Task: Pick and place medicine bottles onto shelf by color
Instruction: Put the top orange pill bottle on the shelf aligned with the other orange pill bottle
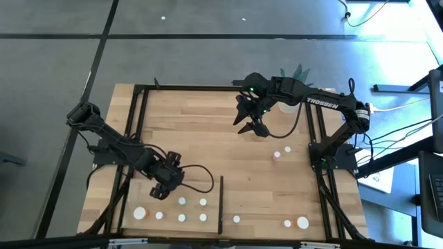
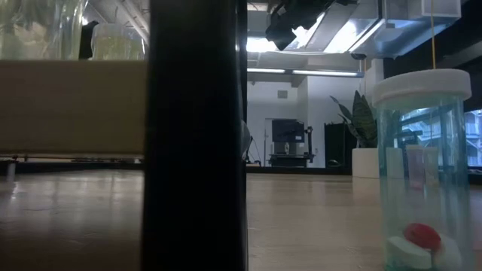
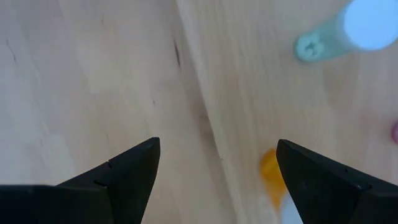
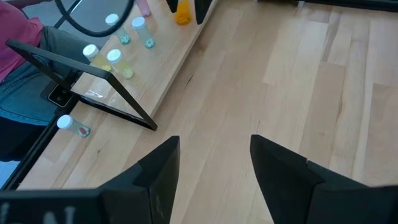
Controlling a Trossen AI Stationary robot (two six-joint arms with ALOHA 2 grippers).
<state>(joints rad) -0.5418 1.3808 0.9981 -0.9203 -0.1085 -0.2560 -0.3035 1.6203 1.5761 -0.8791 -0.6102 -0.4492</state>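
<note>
The shelf (image 1: 192, 209) is a pale wood panel at the table's near left, with a black upright strip (image 1: 221, 205) along its right edge. Several white-capped medicine bottles (image 1: 182, 201) stand on it. More bottles stand right of the strip (image 1: 302, 223) and farther back on the table (image 1: 277, 155). My left gripper (image 1: 163, 185) hangs open above the shelf's far edge, pointing steeply down. Its wrist view shows a green bottle (image 3: 336, 31) and an orange one (image 3: 272, 174) beyond the empty fingers (image 3: 134, 171). My right gripper (image 1: 252, 126) is open and empty (image 4: 214, 149) high over the table's far middle.
A white pot with a green plant (image 1: 294, 76) stands at the far right. In the low view the black strip (image 2: 196, 135) blocks the middle, and a clear greenish bottle (image 2: 422, 173) stands close by. A person's sleeve (image 4: 15, 37) shows beyond the near edge.
</note>
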